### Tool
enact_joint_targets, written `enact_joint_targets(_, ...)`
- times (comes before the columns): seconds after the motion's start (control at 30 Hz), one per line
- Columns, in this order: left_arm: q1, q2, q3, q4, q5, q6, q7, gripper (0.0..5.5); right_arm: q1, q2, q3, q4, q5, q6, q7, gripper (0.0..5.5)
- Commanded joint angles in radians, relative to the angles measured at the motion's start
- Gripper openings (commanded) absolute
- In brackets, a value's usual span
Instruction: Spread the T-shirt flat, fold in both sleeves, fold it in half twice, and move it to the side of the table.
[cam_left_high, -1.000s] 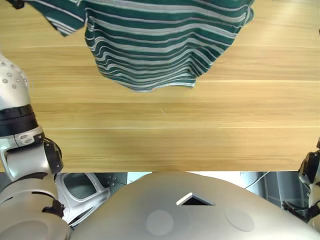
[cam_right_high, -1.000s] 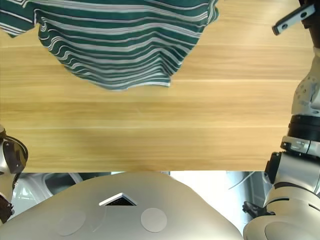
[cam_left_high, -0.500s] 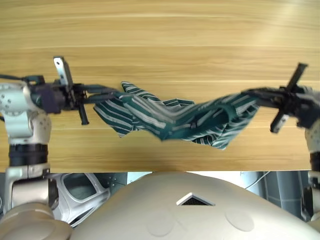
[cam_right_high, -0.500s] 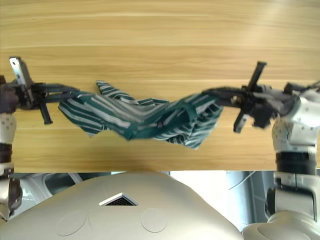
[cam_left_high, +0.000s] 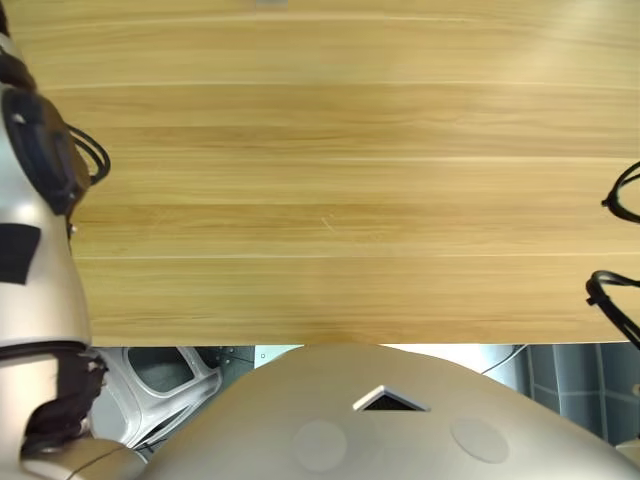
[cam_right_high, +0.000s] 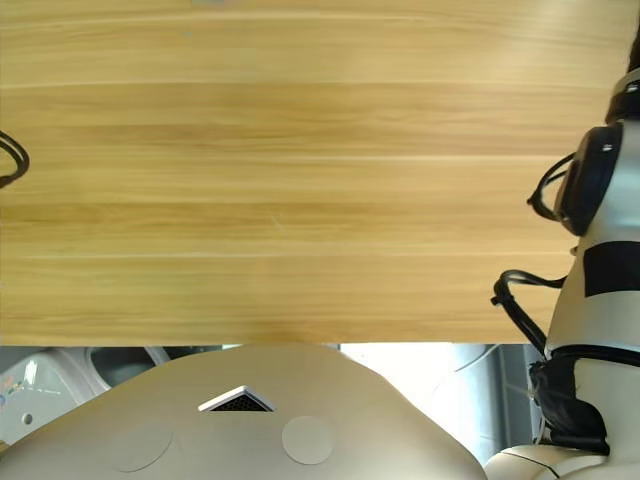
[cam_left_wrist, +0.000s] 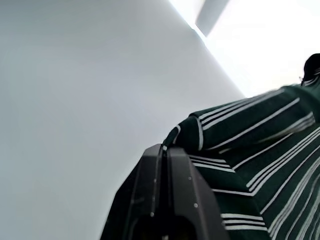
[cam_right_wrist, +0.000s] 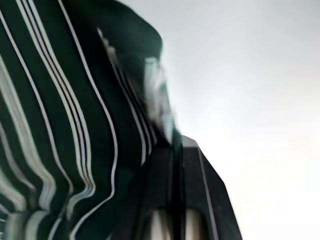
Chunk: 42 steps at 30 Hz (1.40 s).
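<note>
The T-shirt (cam_left_wrist: 260, 150), dark green with thin white stripes, hangs in the air against a pale background. In the left wrist view my left gripper (cam_left_wrist: 162, 148) is shut on a folded edge of the cloth. In the right wrist view my right gripper (cam_right_wrist: 176, 144) is shut on another edge of the T-shirt (cam_right_wrist: 75, 125), and the fabric drapes away from it. My left arm (cam_left_high: 35, 230) and right arm (cam_right_high: 605, 250) stand raised at the two sides of the head views, reaching up past the top edge.
The wooden table (cam_left_high: 330, 180) spans both head views, with its front edge close to me. Black cables (cam_left_high: 615, 250) loop from the arms beside the table's ends.
Half a second ago both grippers held the shirt stretched low over the table's front. Both arms have since swung upward, carrying the shirt up off the table.
</note>
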Motion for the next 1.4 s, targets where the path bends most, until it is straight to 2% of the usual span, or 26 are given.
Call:
enact_joint_targets(0.03, 0.358, -0.027, -0.022, 0.161, 0.14, -0.203, 0.132, 0.02, 0.269, 0.015, 0.029, 0.089, -0.122, -0.098, -0.22, 0.0)
enact_joint_targets(0.17, 0.618, -0.13, -0.05, 0.269, 0.201, -0.209, 0.135, 0.02, 0.412, 0.122, 0.145, 0.161, -0.228, -0.113, -0.201, 0.0)
enact_joint_targets(0.23, 0.735, -0.183, -0.098, 0.269, 0.235, -0.229, 0.007, 0.02, 0.5, 0.171, 0.195, 0.161, -0.252, -0.159, -0.132, 0.0)
enact_joint_targets(0.3, 0.84, -0.219, -0.127, 0.237, 0.209, -0.262, -0.209, 0.02, 0.588, 0.191, 0.243, 0.122, -0.253, -0.237, -0.02, 0.0)
enact_joint_targets(0.4, 1.008, -0.192, -0.187, 0.125, 0.156, -0.32, -0.485, 0.02, 0.833, 0.111, 0.368, -0.09, -0.15, -0.405, 0.3, 0.0)
enact_joint_targets(0.53, 1.065, -0.128, -0.143, 0.016, 0.054, -0.308, -0.602, 0.02, 1.01, 0.002, 0.399, -0.357, 0.022, -0.419, 0.523, 0.0)
enact_joint_targets(0.8, 1.155, 0.009, -0.108, -0.124, 0.041, -0.292, -0.599, 0.02, 1.154, -0.083, 0.365, -0.469, 0.039, -0.291, 0.647, 0.0)
enact_joint_targets(0.87, 1.219, 0.034, -0.091, -0.227, -0.047, -0.266, -0.655, 0.02, 1.184, -0.101, 0.35, -0.497, 0.082, -0.3, 0.667, 0.0)
enact_joint_targets(0.97, 1.374, 0.069, -0.048, -0.62, -0.416, -0.111, -0.829, 0.02, 1.253, -0.176, 0.303, -0.637, 0.37, -0.402, 0.764, 0.0)
enact_joint_targets(1.0, 1.433, 0.086, -0.027, -0.772, -0.536, -0.06, -0.877, 0.02, 1.291, -0.226, 0.289, -0.729, 0.53, -0.45, 0.82, 0.0)
enact_joint_targets(1.07, 1.548, 0.113, 0.04, -1.068, -0.77, 0.047, -0.96, 0.02, 1.396, -0.326, 0.219, -0.957, 0.921, -0.51, 1.004, 0.0)
enact_joint_targets(1.13, 1.622, 0.136, 0.083, -1.237, -0.897, 0.108, -1.014, 0.02, 1.429, -0.356, 0.164, -1.049, 1.086, -0.487, 1.126, 0.0)
enact_joint_targets(1.2, 1.594, 0.137, 0.07, -1.2, -0.795, 0.105, -1.008, 0.02, 1.359, -0.327, 0.185, -0.977, 0.985, -0.413, 1.135, 0.0)
enact_joint_targets(1.23, 1.511, 0.128, 0.04, -1.087, -0.663, 0.096, -0.977, 0.02, 1.287, -0.287, 0.21, -0.893, 0.866, -0.36, 1.12, 0.0)
enact_joint_targets(1.3, 1.306, 0.11, -0.024, -0.846, -0.447, 0.106, -0.94, 0.02, 1.114, -0.186, 0.249, -0.718, 0.66, -0.264, 1.105, 0.0)
enact_joint_targets(1.4, 0.938, 0.131, -0.146, -0.511, -0.199, 0.159, -0.994, 0.02, 0.798, -0.094, 0.313, -0.504, 0.522, -0.133, 1.243, 0.0)
